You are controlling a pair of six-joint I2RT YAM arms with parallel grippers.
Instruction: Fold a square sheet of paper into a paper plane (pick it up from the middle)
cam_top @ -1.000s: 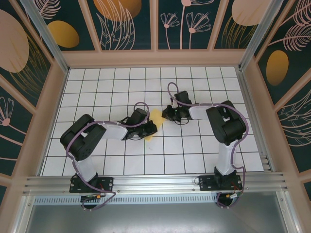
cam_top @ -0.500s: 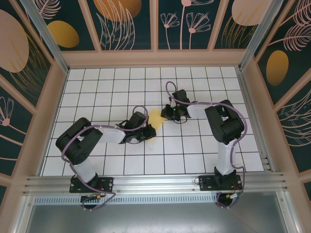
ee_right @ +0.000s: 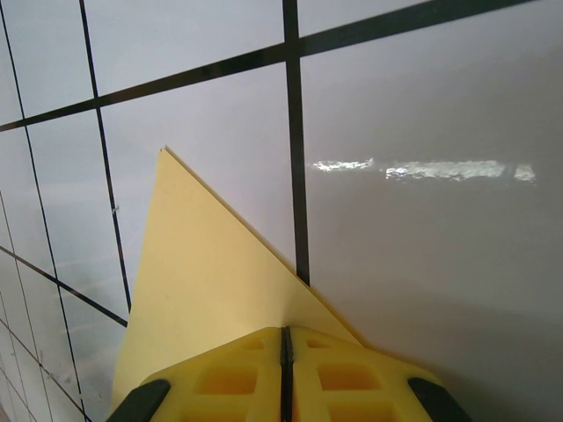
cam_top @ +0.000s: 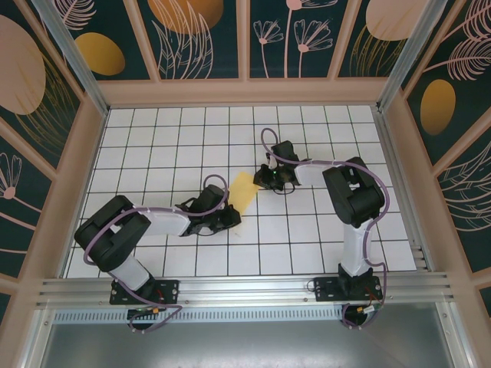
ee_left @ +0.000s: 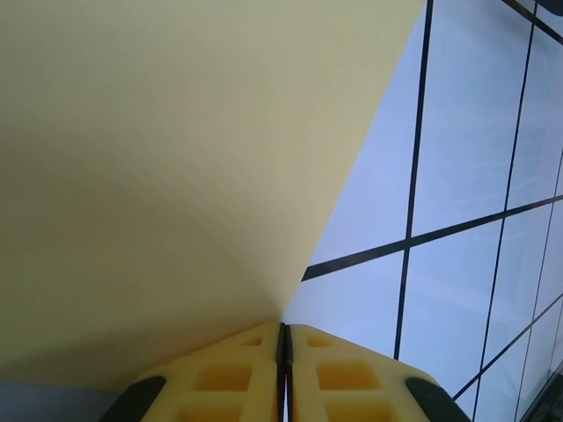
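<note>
Square sheet of paper [cam_top: 244, 188] sits between my two hands, left hand [ee_left: 283, 332] pinching one edge and right hand [ee_right: 283, 334] pinching a corner, so I should move both slowly together and not pull hard.

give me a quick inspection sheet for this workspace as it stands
surface: white gridded table, flat and dry
job's things: yellow sheet of paper, a narrow folded shape stretched between the two claws
clutter: nothing seen
grippers: left claw shut on the sheet's near end; right claw shut on its far end
cables: purple cables loop along both arms, clear of the paper
surroundings: floral wall panels on three sides, metal rail at the near edge
</note>
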